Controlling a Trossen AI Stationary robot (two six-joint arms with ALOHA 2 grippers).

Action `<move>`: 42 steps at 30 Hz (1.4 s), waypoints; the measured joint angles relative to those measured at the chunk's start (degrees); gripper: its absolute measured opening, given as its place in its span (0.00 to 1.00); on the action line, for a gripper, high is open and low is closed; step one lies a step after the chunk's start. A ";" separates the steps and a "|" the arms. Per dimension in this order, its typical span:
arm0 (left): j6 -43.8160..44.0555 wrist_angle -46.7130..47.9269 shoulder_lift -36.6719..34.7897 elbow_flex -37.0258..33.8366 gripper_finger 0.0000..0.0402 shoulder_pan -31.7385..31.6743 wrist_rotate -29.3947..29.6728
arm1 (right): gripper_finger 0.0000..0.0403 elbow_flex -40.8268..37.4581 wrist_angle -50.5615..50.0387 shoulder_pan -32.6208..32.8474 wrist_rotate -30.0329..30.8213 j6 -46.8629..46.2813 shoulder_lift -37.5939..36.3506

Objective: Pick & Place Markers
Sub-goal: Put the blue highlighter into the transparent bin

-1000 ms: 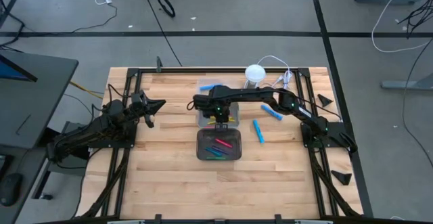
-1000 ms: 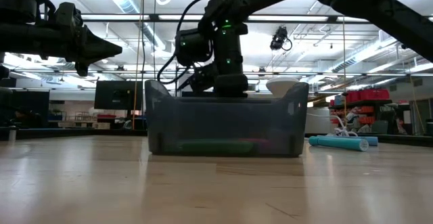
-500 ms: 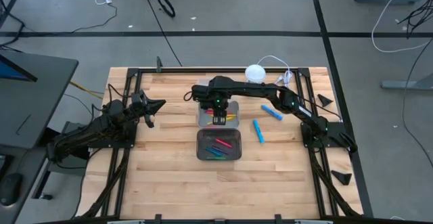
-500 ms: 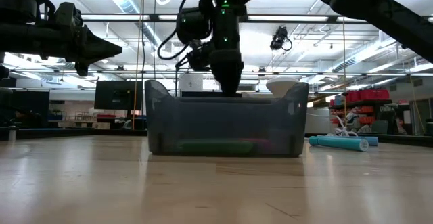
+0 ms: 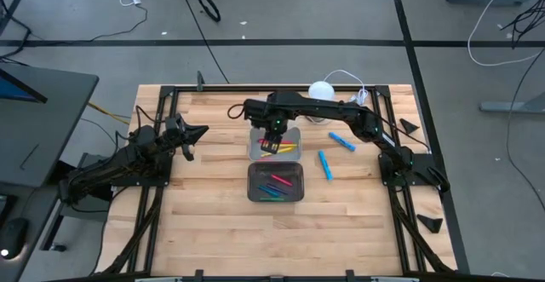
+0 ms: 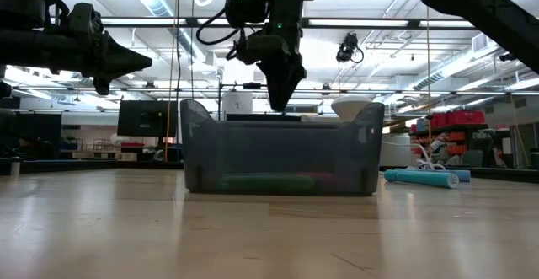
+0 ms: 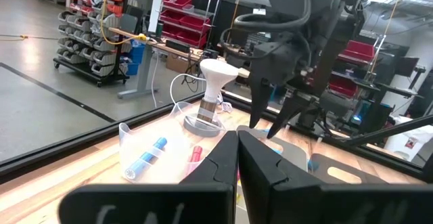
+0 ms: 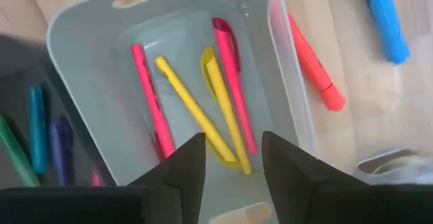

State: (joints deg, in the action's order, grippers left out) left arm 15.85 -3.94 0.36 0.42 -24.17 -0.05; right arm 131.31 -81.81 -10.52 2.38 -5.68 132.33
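Note:
Two grey trays stand mid-table, the far tray (image 5: 253, 152) and the near tray (image 5: 249, 184). Pink and yellow markers (image 8: 226, 109) lie in the far tray. Blue, purple, green and pink markers (image 5: 274, 183) lie in the near one. My right gripper (image 8: 233, 166) hangs open and empty above the far tray, its fingers pointing down (image 6: 282, 104). More markers lie on the table: two blue (image 5: 341, 140) (image 5: 325, 164), and an orange-red one (image 8: 311, 65) and another blue one (image 8: 385, 17) at the far tray's far side. My left gripper (image 5: 194, 135) waits shut near the left edge, raised off the table.
A white-domed metal cylinder (image 5: 321, 93) with a white cable stands by the far edge, just beyond the far tray. Black frame rails (image 5: 170, 197) run along the table's sides. Bare wood lies between the left arm and the trays and along the near edge.
My right gripper has risen out of the far tray, from down between its walls to well above its rim, drifting slightly toward the far edge. The yellow and pink markers in that tray, covered by the gripper before, now show.

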 joint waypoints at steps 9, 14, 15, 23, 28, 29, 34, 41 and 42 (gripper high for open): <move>0.00 -0.01 0.00 0.00 0.03 -0.01 0.00 | 0.36 -0.02 1.54 0.00 0.14 -15.75 0.00; -0.02 -0.01 0.00 -0.01 0.03 0.00 0.00 | 0.36 -0.02 2.80 0.04 0.14 -23.12 0.00; -0.04 -0.01 -0.01 -0.01 0.03 0.00 0.00 | 0.36 -0.02 2.84 0.04 0.14 -24.21 0.00; -0.03 -0.01 0.00 0.00 0.03 0.00 0.00 | 0.36 -0.04 2.34 0.07 0.12 -30.16 0.02; -0.04 -0.01 -0.01 -0.02 0.03 0.00 0.00 | 0.36 -1.19 2.25 0.04 0.00 -32.90 -0.34; -0.01 -0.01 0.00 0.00 0.03 0.00 0.00 | 0.36 -2.19 2.28 0.07 -0.09 -33.13 -0.84; 0.01 -0.01 -0.01 0.00 0.03 0.00 0.00 | 0.36 -9.31 3.86 0.08 -0.47 -35.48 -5.64; -0.03 -0.01 -0.02 -0.01 0.03 -0.01 -0.01 | 0.36 -20.18 4.49 0.26 -0.46 -36.80 -13.80; 0.01 -0.03 -0.02 0.00 0.03 0.00 0.00 | 0.36 -21.92 4.77 0.26 -0.45 -37.41 -15.24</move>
State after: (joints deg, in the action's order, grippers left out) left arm 15.86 -3.97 0.34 0.43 -24.16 -0.05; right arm 109.39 -77.03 -10.26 1.93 -43.09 117.09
